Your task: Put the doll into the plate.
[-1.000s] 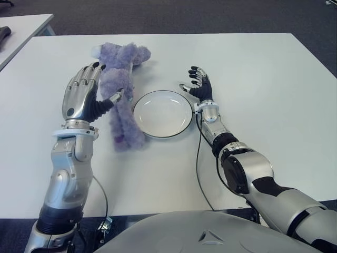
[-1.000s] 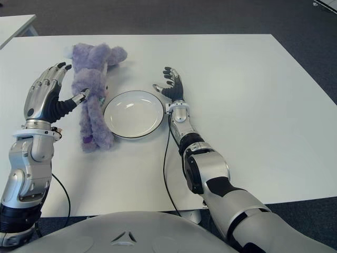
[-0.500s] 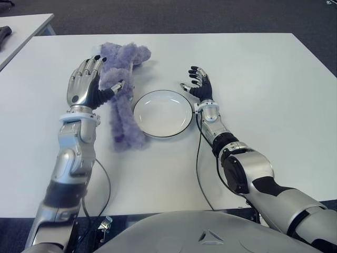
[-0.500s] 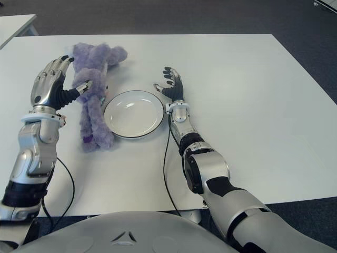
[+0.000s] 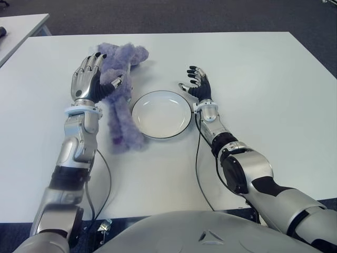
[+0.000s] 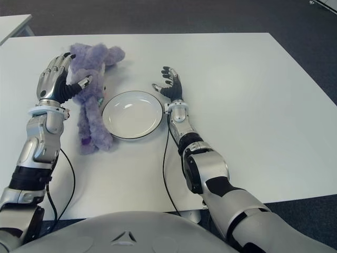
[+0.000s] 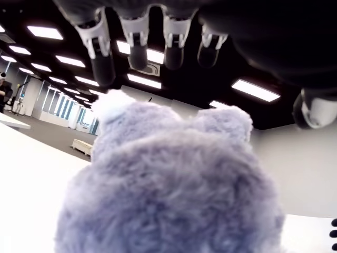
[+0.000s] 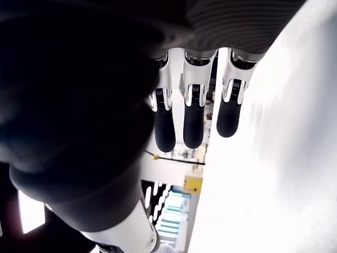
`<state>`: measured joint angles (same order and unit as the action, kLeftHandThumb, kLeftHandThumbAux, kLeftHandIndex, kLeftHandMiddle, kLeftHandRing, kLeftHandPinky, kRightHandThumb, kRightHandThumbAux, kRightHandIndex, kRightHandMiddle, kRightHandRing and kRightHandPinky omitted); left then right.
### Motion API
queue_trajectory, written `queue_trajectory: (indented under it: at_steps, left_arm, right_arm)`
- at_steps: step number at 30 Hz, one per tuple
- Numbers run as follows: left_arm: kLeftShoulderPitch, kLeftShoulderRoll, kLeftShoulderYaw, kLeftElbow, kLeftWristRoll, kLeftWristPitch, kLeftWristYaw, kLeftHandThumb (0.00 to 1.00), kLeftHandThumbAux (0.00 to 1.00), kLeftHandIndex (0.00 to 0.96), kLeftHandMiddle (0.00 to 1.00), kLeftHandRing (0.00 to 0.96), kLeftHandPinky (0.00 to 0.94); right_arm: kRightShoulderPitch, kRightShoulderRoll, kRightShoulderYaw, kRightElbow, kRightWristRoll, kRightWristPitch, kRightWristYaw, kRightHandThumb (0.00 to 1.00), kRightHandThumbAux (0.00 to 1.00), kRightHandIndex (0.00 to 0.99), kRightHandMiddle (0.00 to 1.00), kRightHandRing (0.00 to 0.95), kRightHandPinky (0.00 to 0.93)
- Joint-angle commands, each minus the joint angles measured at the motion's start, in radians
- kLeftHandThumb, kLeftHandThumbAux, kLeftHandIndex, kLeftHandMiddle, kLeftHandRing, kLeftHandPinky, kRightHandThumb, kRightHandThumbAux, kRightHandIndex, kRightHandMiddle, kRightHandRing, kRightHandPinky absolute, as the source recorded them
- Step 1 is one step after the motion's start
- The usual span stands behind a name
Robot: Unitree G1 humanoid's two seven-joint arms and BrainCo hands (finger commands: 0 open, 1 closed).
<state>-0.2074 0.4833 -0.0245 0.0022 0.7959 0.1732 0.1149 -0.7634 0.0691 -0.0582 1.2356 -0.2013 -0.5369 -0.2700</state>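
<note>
The white desk point(image 5: 274, 79) fills most of the eye views. On it, toward the far left, lies the purple plush doll point(image 5: 122, 100), stretched from near the far edge back toward the robot, its head end farthest away and its legs nearest. It is outside the plate point(image 5: 160, 114), which sits just to the doll's right, about midway between the far and near edges; whether the doll's side touches the rim cannot be told.

The left hand point(image 5: 90, 79) is raised at the doll's left side, by its upper body. Its fingers point(image 5: 95, 61) are spread wide over the fur, the thumb reaching onto the doll's near side, and nothing is clasped; the left wrist view shows the fingertips extended above the fuzzy body point(image 7: 174, 184) with a gap between.

The right hand point(image 5: 197, 84) shows just beyond the plate's right rim, palm turned toward the plate, fingers point(image 8: 192, 121) loosely open and holding nothing.
</note>
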Motion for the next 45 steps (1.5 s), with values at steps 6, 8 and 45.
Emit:
queue_trajectory:
  at_steps: [6,8,45]
  left_arm:
    - [-0.069,-0.013,-0.010,0.158,-0.045,-0.039,0.069,0.284,0.304,0.000,0.000,0.034,0.119]
    - [-0.078,-0.015,-0.013,0.174,-0.047,-0.042,0.078,0.283,0.306,0.000,0.000,0.033,0.112]
    - [-0.095,-0.069,-0.099,0.241,-0.068,0.000,0.068,0.253,0.329,0.028,0.000,0.036,0.088]
  right_arm:
    - [0.198,0.016,-0.004,0.128,-0.002,0.104,0.011,0.185,0.971,0.178,0.248,0.217,0.220]
    - [0.198,0.015,-0.004,0.128,-0.003,0.101,0.011,0.181,0.972,0.178,0.247,0.217,0.221]
    - [0.202,0.015,-0.002,0.128,-0.004,0.101,0.006,0.157,0.974,0.179,0.246,0.219,0.227]
